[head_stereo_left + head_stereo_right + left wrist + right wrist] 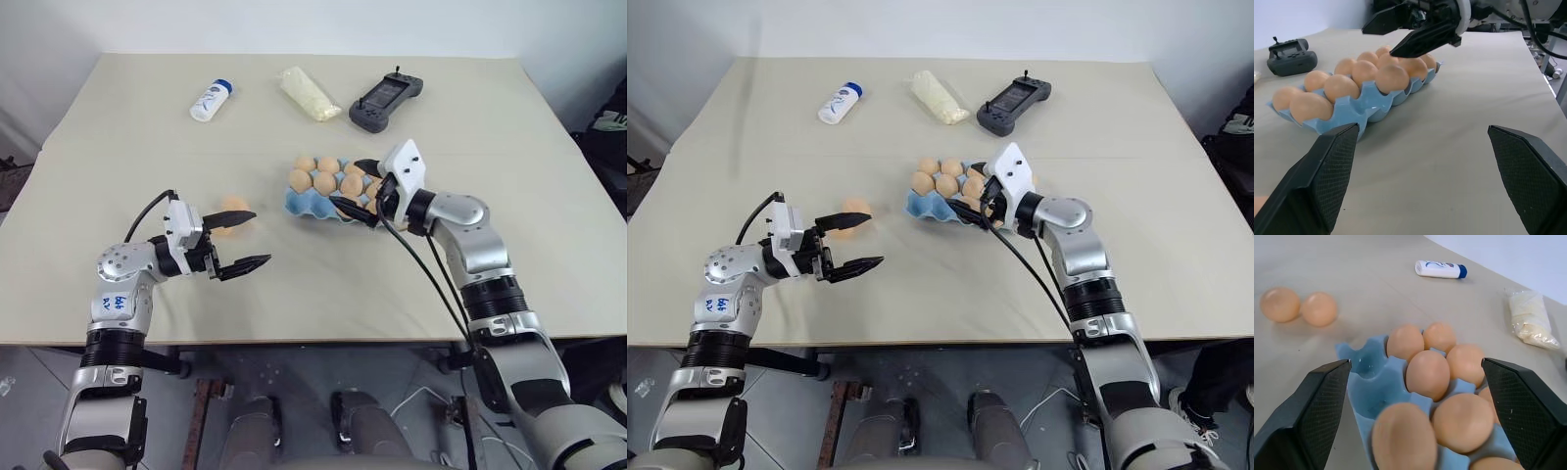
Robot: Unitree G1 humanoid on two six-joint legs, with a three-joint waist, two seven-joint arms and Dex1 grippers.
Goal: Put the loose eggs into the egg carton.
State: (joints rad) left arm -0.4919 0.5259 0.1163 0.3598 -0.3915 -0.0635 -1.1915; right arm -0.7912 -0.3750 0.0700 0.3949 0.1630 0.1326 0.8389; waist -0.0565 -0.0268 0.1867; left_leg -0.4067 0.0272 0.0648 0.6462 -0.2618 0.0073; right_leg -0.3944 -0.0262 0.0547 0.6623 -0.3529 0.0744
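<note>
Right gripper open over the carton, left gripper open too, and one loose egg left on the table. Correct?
Not quite: two loose eggs lie on the table, side by side, as the right wrist view shows. The rest holds: the right gripper is open over the egg carton, and the left gripper is open.

The left claw (243, 240) partly hides the loose eggs (233, 214) behind it.
</note>
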